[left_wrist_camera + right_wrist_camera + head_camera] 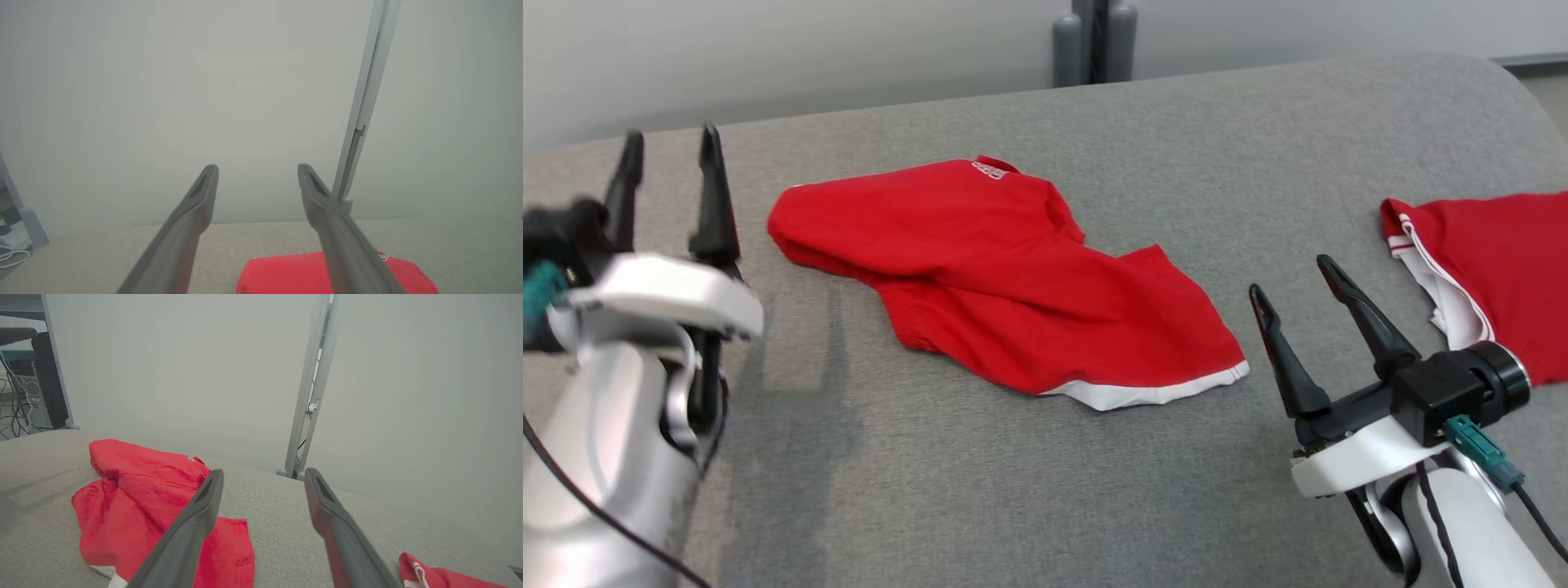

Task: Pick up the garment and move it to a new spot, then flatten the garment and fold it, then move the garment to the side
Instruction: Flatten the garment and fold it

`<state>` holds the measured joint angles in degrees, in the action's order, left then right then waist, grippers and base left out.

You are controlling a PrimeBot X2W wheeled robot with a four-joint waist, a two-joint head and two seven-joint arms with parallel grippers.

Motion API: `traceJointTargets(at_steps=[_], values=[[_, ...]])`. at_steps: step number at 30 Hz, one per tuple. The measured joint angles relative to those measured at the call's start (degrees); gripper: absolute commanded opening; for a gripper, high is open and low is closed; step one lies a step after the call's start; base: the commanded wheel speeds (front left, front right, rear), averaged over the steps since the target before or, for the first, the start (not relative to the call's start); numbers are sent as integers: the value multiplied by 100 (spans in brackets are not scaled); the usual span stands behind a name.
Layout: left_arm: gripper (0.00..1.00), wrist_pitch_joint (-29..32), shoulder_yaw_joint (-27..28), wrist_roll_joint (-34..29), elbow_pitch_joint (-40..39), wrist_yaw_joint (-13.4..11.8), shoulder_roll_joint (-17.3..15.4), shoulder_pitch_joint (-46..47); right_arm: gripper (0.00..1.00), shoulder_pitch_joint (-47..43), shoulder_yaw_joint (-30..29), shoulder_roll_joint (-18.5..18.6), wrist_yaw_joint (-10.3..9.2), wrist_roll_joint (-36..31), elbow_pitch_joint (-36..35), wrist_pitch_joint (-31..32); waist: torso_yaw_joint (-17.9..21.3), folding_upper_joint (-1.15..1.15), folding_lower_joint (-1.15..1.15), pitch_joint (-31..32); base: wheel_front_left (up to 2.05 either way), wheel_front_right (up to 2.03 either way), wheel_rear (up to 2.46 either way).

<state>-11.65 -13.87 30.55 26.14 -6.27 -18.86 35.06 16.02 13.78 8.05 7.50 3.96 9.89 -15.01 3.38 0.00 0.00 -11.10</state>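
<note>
Here the red garment [1005, 278] lies crumpled on the grey bench [1013, 490], about mid-way across and toward the far side. Its white hem [1143, 394] points at the near right, and a small white label [988, 170] shows at its far edge. The cloth is bunched and partly doubled over, not flat.

The left pincer [671, 137] stands at the left, raised above the bench and well apart from the garment. Its 2 fingers are spread wide with nothing between them. In the left wrist view the garment's end shows low down, behind the right-hand finger.

The right pincer [1292, 278] hangs at the near right, just beside the hem corner but not touching it. It too gapes wide and holds nothing.

A 2nd garment [1494, 261] – red, with white trim – lies at the bench's right edge, apart from the 1st. The right pincer sits between the 2.

Behind the bench a grey post [1094, 41] rises against a pale wall [809, 49].
</note>
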Motion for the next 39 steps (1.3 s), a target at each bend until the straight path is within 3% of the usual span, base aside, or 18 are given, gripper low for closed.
traceJointTargets(at_steps=[8, 14, 17, 22, 28, 39], values=[[100, -325, 447, 112, -912, -65, 647, -1401, 100, -92, -65, 125, 0, 1, -36, 0, -327, 0, 0, 141, 0, 0, 0], [100, -333, 875, -312, -1274, 126, 1241, -2107, 100, -126, -54, 138, 0, 11, -19, -8, -433, 0, 0, 186, 0, 0, 0], [100, -333, 939, -489, -1233, 307, 1372, -2204, 100, -126, 2, 135, 0, 22, -16, -8, -428, 0, 0, 177, 0, 0, 0], [100, -333, 719, -683, -844, 642, 1495, -2231, 100, -87, 51, 133, 0, 46, -11, -8, -352, 0, 0, 100, 0, 0, 0], [100, -302, 313, -805, 48, 875, 1559, -1925, 100, -11, 85, 104, 0, 53, -5, -9, -138, 0, 0, -58, 0, 0, 0], [100, 99, 281, -581, 1485, 851, 1570, -1244, 100, 37, 60, 29, 0, 63, -9, -9, 387, 0, 0, -266, 0, 0, 0]])
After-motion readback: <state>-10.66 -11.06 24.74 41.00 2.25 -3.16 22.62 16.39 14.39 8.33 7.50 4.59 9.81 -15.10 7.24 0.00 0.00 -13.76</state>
